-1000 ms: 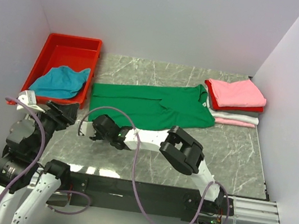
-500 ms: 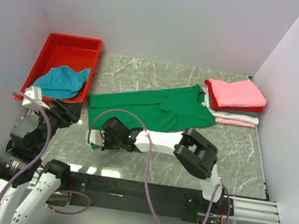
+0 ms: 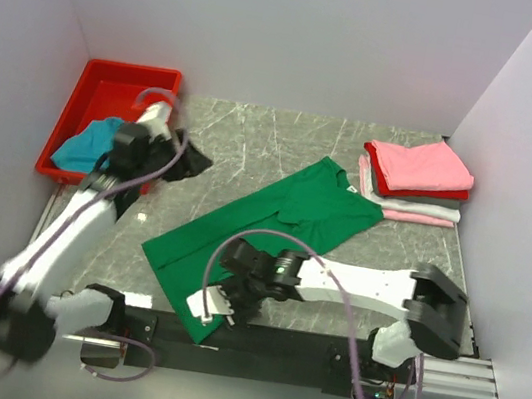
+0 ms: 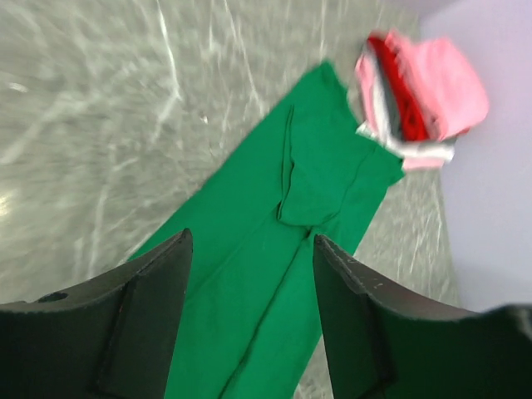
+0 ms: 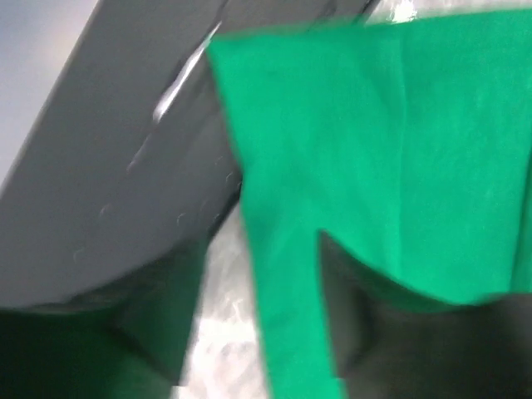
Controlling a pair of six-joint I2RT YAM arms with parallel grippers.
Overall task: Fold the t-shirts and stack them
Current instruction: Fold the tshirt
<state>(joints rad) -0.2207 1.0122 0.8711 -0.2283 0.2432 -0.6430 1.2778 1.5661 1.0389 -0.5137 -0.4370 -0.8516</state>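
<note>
The bright green t-shirt [image 3: 282, 227] lies stretched diagonally from the back right to the near edge. It also shows in the left wrist view [image 4: 283, 249] and the right wrist view [image 5: 374, 166]. My right gripper [image 3: 214, 305] is opening at its near end by the base rail, with green cloth below the fingers [image 5: 266, 274]. My left gripper [image 3: 191, 162] is open and empty, raised beside the tray and looking down on the shirt [image 4: 249, 241]. A folded stack with a pink shirt [image 3: 421, 166] on top sits at the back right [image 4: 440, 75]. A teal-blue shirt [image 3: 82, 145] lies in the tray.
The red plastic tray [image 3: 113, 79] stands at the back left. The stack also holds red [image 3: 419, 193] and whitish [image 3: 421, 209] shirts. The black base rail [image 3: 274, 343] runs along the near edge. White walls close in both sides and the back.
My right gripper has dragged the green shirt's left end toward the near edge, turning the shirt diagonal. My left arm has swung from the near left to beside the tray.
</note>
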